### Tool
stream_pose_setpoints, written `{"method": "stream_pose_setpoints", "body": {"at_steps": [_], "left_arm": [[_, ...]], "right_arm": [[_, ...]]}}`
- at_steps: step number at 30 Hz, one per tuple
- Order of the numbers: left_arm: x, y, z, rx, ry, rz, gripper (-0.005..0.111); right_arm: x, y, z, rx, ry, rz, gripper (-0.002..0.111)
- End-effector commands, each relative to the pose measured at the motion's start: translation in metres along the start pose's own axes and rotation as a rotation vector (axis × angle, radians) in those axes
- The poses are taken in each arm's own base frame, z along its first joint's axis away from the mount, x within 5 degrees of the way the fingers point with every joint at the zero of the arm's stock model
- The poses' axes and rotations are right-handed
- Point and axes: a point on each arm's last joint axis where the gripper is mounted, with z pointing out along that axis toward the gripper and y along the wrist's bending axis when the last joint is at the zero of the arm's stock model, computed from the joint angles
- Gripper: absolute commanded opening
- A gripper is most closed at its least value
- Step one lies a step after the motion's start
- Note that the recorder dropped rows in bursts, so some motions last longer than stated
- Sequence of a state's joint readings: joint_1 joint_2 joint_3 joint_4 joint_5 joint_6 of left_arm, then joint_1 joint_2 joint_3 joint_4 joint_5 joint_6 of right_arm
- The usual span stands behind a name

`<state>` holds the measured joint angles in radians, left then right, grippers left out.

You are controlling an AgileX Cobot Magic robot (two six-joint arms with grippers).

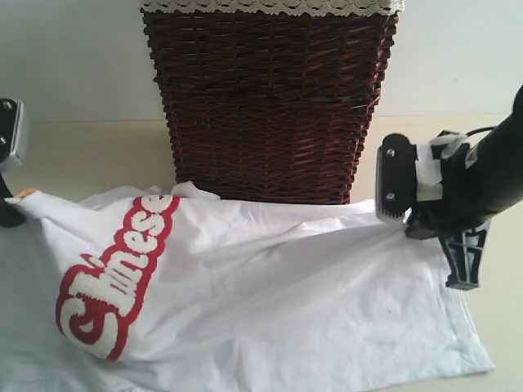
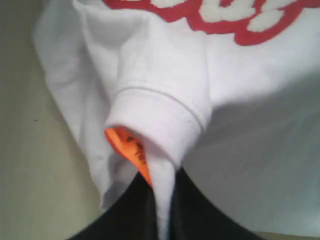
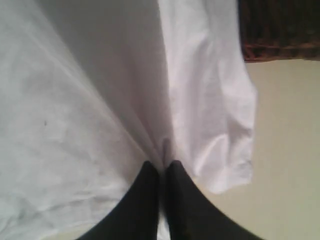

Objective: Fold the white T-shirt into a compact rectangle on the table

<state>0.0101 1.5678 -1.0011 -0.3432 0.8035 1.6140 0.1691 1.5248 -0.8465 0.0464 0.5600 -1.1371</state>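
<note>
Tally of the scene: seven items, six kinds.

There was one T-shirt [image 1: 286,278], which carried one orange tag [image 2: 129,150]; one basket [image 1: 270,106] at 12 o'clock, edged by one lace strip [image 1: 270,6]; one table [image 1: 98,151]; and two grippers, with the left gripper [image 2: 162,187] at 9 o'clock and the right gripper [image 3: 161,167] at 3 o'clock in the exterior view.

Pale beige wood-look table [image 1: 98,151], bare strips showing at left and right. At back centre: dark wicker basket [image 1: 265,106], standing upright. In front: white T-shirt [image 1: 286,294] spread wrinkled, red-edged lettering toward left, far edge seemingly touching basket foot, near right corner flat on surface
</note>
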Motion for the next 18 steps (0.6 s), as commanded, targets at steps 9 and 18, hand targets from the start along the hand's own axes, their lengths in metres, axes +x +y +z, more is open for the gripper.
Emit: {"method": "stream_pose_setpoints", "body": {"at_steps": [9,18], "left_arm": [[-0.021,-0.037,-0.103,-0.31,-0.132,-0.132,0.0],[-0.021,-0.069,-0.157,-0.542,-0.14,-0.169,0.0]], "right_arm": [[0.014,0.0,-0.091,0.294,0.028,0.02,0.0],[0.02,0.013,-0.142,0.458,-0.086,0.19,0.0]]}}
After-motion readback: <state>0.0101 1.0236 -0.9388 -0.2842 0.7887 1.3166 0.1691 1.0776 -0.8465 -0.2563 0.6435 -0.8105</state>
